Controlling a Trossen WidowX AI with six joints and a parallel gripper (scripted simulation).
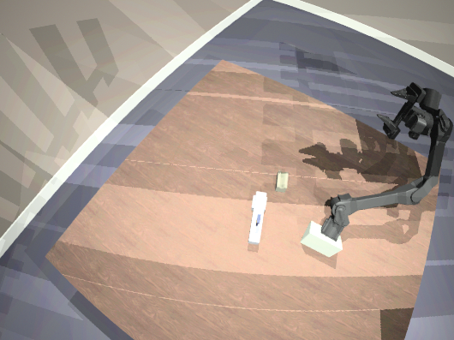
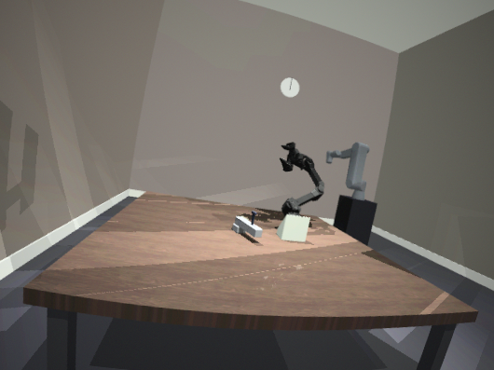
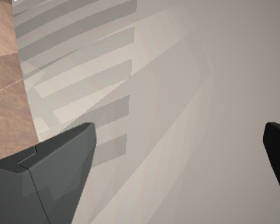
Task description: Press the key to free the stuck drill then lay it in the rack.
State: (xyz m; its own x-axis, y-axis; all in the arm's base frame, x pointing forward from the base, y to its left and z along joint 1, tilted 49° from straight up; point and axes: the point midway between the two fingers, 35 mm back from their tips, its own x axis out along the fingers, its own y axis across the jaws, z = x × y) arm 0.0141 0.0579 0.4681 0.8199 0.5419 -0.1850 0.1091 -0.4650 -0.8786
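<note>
Exterior view has our arm (image 1: 436,157) (image 2: 317,175) reared up above the surface (image 1: 171,217) (image 2: 200,273) (image 3: 12,110), its lower link slanting up from the base, the next folding back, and the tool (image 1: 385,104) (image 2: 281,153) (image 3: 184,132) held high with its fingers pointing outward. And they're wide, folks! Our wrist view shows the two fingertips well apart, nothing but wall between them, with a slice of the surface off past one finger.

Up top we pick up a small pale box (image 1: 282,181), which we can't make out in the exterior view. That exterior view gives us extras of its own: a round clock (image 2: 290,87) on the wall and a grey arm (image 2: 356,166) on a black pedestal (image 2: 345,217).

Now to the work, well below the tool! Ahead of the fingertips and off to the side where our arm's base sits, we've got a white bar (image 1: 255,233) (image 2: 249,227) with a dark blue pin (image 1: 258,220) (image 2: 253,218) standing up from it. The drill looks to be that pin in the bar, though we can't be certain. Nearer the base sits a pale green wedge (image 1: 314,235) (image 2: 294,228), also lower than the tool and apart from it.
</note>
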